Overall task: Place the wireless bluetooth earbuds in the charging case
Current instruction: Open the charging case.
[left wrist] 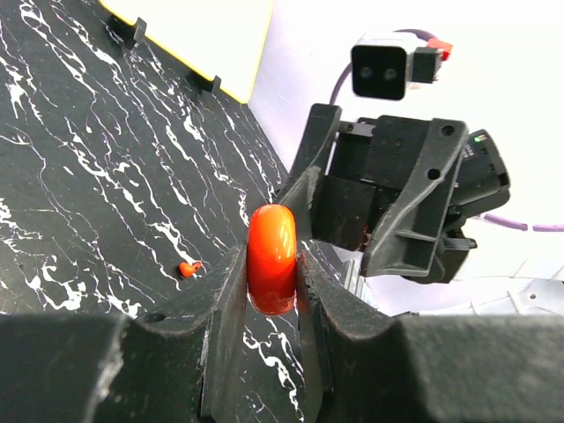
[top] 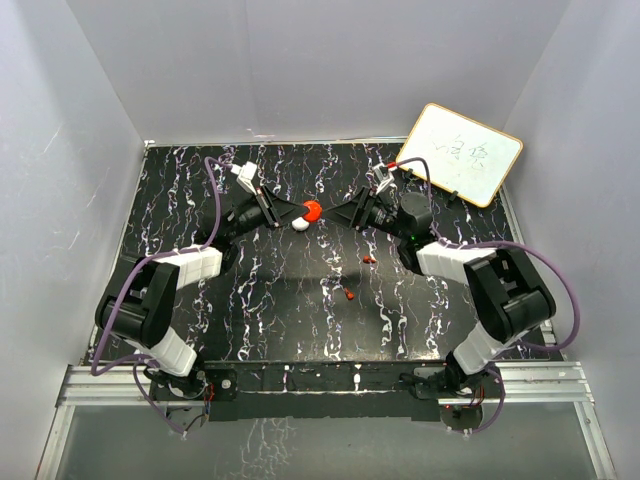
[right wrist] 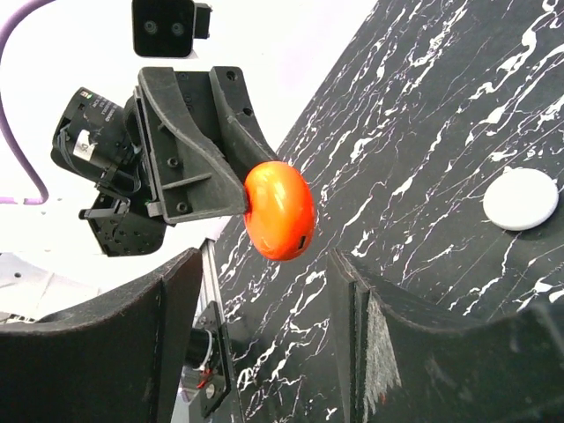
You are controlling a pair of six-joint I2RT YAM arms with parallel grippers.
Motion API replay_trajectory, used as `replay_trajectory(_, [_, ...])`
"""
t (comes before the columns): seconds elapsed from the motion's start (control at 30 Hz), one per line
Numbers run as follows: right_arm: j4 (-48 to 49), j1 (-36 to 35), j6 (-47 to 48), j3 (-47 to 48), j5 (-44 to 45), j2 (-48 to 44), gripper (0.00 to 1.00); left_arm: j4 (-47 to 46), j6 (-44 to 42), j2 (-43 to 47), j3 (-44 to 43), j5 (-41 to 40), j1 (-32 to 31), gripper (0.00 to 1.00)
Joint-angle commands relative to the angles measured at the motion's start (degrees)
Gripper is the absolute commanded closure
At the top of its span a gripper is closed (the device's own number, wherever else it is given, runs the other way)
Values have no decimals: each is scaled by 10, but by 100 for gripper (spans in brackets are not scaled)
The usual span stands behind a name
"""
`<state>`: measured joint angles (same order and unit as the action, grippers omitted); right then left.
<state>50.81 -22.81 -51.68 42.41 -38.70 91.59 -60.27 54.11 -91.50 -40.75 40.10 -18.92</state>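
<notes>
My left gripper [top: 303, 212] [left wrist: 271, 264] is shut on a red round charging case [top: 312, 210] [left wrist: 271, 258], holding it edge-on above the table at the back centre. The case is closed and shows in the right wrist view [right wrist: 279, 210]. My right gripper [top: 336, 215] [right wrist: 264, 264] is open and empty, facing the case from the right with a small gap to it. Two red earbuds [top: 368, 259] [top: 350, 294] lie on the table nearer the front; one shows in the left wrist view [left wrist: 188, 268]. The whitish earbud is not in view.
A white round puck [top: 300, 226] [right wrist: 521, 198] lies on the black marbled table [top: 250, 300] just below the held case. A small whiteboard [top: 460, 153] [left wrist: 194, 35] leans at the back right. Grey walls enclose the table.
</notes>
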Motion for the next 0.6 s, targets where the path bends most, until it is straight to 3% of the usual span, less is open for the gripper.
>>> replay_trajectory(0.0, [120, 2, -62, 3, -15, 25, 45, -34, 8, 36, -22, 7, 2, 100])
replay_trajectory(0.57, [251, 2, -143, 20, -36, 109, 58, -57, 36, 31, -16, 28, 0, 100])
